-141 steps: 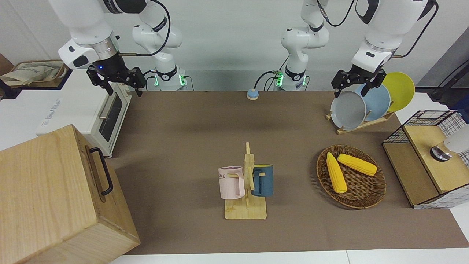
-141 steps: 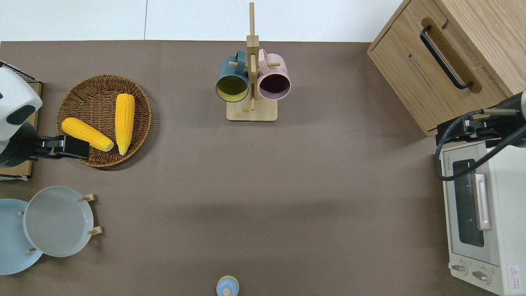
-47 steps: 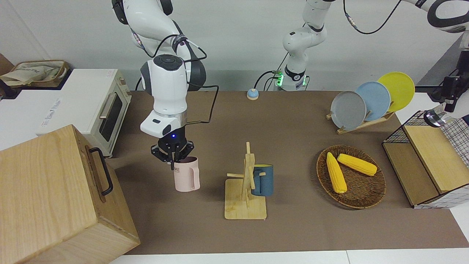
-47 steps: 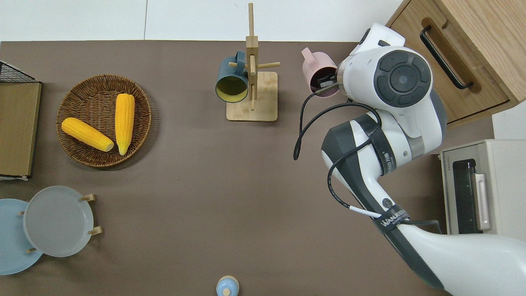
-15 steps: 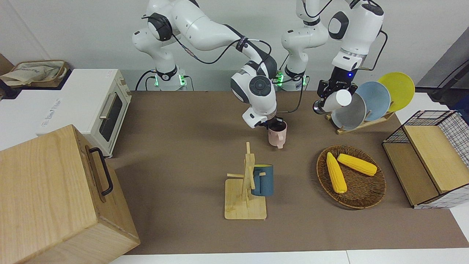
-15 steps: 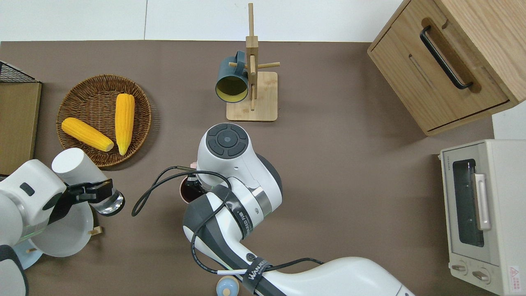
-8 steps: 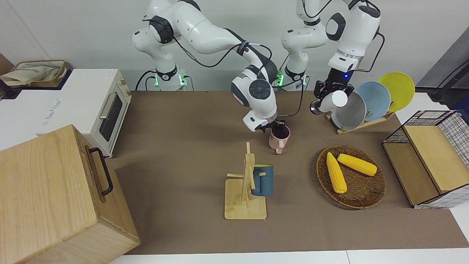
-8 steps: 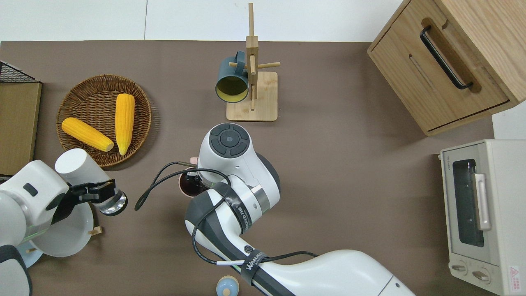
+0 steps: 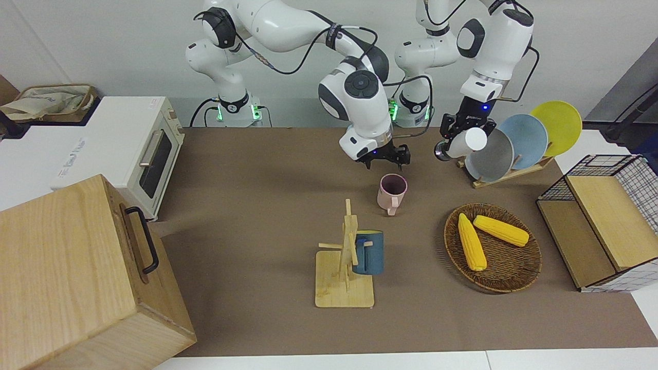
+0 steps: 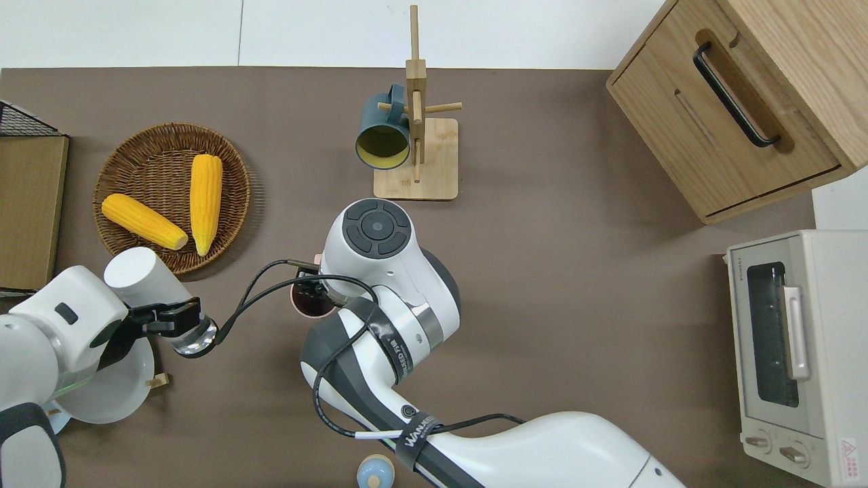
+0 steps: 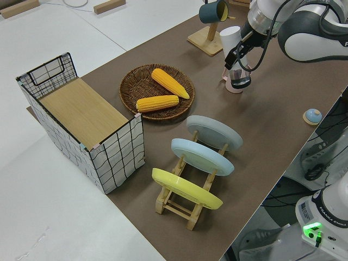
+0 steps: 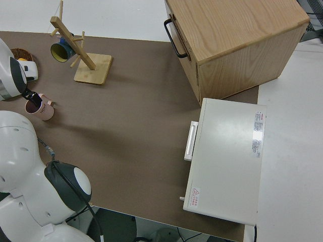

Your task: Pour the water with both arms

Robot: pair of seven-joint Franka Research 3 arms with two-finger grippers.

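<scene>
A pink mug (image 9: pixel 391 192) stands upright on the brown table mat, nearer to the robots than the mug rack; my right arm partly hides it in the overhead view (image 10: pixel 305 306). My right gripper (image 9: pixel 385 158) is open and empty, just above the mug and clear of it. My left gripper (image 9: pixel 465 134) is shut on a white bottle (image 9: pixel 467 142) with a shiny end. It holds the bottle tilted in the air, over the mat between the plate rack and the mug (image 10: pixel 146 278).
A wooden mug rack (image 9: pixel 344 288) holds a blue mug (image 9: pixel 368 253). A wicker basket (image 9: pixel 514 280) holds two corn cobs. A plate rack (image 9: pixel 506 174), a wire basket (image 9: pixel 637 174), a toaster oven (image 9: pixel 123 149), a wooden box (image 9: pixel 77 277) and a small blue bell (image 9: pixel 354 132) ring the mat.
My right gripper has let go of the pink mug and risen above it. My left gripper has taken the bottle off the wire basket's shelf and carried it well across toward the mug.
</scene>
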